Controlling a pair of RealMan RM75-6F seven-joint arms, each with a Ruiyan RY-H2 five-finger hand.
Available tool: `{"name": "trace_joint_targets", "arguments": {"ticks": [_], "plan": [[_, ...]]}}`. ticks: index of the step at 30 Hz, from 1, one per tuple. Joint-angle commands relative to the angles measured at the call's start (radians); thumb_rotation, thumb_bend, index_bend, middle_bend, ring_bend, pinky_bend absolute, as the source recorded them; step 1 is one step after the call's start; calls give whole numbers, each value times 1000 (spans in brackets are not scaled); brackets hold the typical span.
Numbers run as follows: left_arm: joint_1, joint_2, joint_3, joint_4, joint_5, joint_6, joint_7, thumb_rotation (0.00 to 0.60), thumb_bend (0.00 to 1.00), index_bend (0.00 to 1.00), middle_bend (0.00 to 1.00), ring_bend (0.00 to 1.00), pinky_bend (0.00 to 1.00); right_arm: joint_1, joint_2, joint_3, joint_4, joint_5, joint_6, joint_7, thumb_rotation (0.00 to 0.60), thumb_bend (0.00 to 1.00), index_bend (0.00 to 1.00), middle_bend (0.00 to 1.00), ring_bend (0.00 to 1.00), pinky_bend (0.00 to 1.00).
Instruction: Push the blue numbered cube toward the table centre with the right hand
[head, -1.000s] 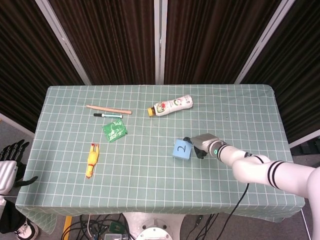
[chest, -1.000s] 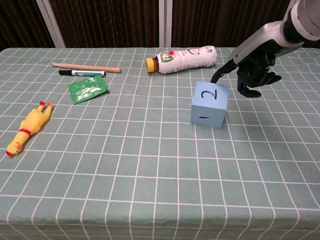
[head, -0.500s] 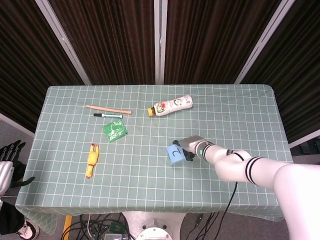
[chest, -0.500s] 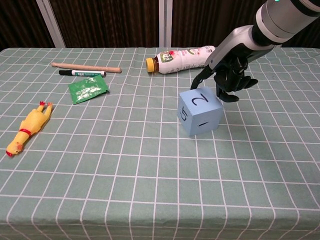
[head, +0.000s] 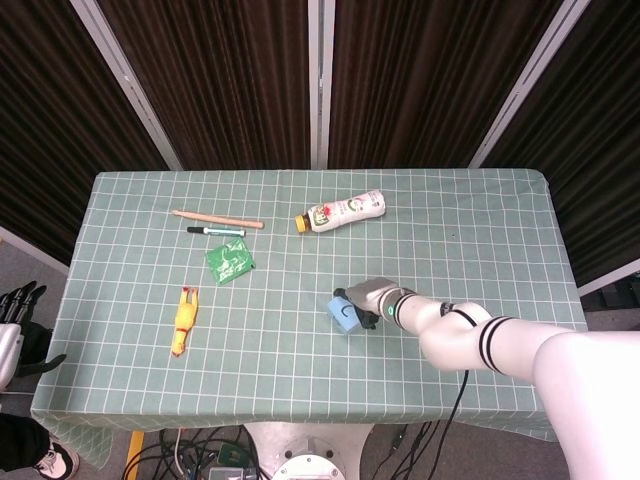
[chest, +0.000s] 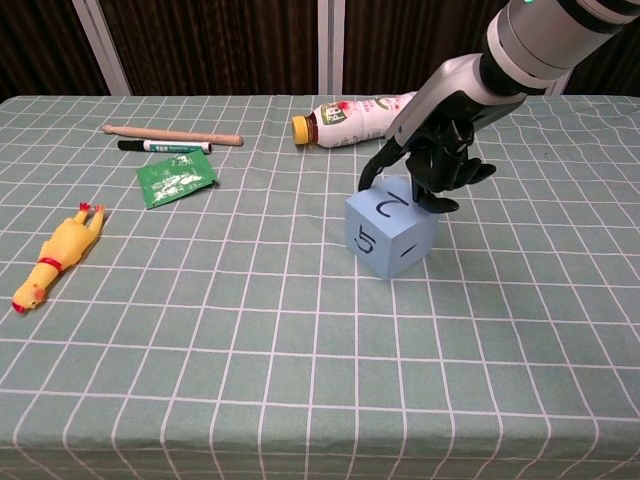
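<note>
The blue numbered cube stands just right of the table's middle, turned corner-on to the chest view, with a 2 on its top face. My right hand is at the cube's far right side. Its dark fingers are curled in and touch the cube's upper back edge. It holds nothing. My left hand hangs beyond the table's left edge, low down, with its fingers apart and nothing in it. It shows only in the head view.
A drink bottle lies on its side behind the cube. At the left are a wooden stick, a marker, a green packet and a yellow rubber chicken.
My right hand has moved left, pushing the cube toward the table's middle. The cube slid left and turned, so another numbered face now shows. My left hand stayed almost still.
</note>
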Motion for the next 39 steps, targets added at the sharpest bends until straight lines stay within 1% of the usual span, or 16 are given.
{"name": "trace_joint_targets", "arguments": {"ticks": [1,6,12,17,21,27,30,35,37,39], "plan": [[0,0,-1,1,0,1,-1,600,11,37,0,0,0,3,6,4,-11,-15,2,12,600,1000,0,941,862,791],[1,-1,-1,1,2,2,-1,600,11,37,0,0,0,2,8,14,-30,-47,1,28,600,1000,5,941,861,791],[2,-2,-1,3,1,0,-2,600,10,37,0,0,0,7,17,18,-66,-87,7,33,600,1000,50,941,862,791],[3,-3,-1,4,2,2,-4,600,10,37,0,0,0,10,29,18,-94,-111,19,37,600,1000,69,942,862,791],[4,-3,-1,5,2,1,-5,600,11,37,0,0,0,14,32,12,-103,-127,14,39,600,1000,98,942,862,791],[5,-5,0,8,2,-1,-5,600,11,37,0,0,0,16,38,9,-116,-146,13,45,600,1000,174,941,862,791],[5,-5,0,8,2,-1,-5,600,10,37,0,0,0,20,37,6,-120,-154,12,47,600,1000,185,941,862,791],[6,-5,-2,8,2,1,-3,600,11,37,0,0,0,15,43,6,-130,-159,36,56,600,1000,181,941,862,791],[6,-4,-2,6,1,1,-2,600,11,37,0,0,0,6,53,9,-141,-163,50,58,600,1000,140,941,862,791],[6,-2,-2,3,2,2,1,600,11,37,0,0,0,-11,83,15,-169,-174,77,58,600,1000,88,941,862,791]]}}
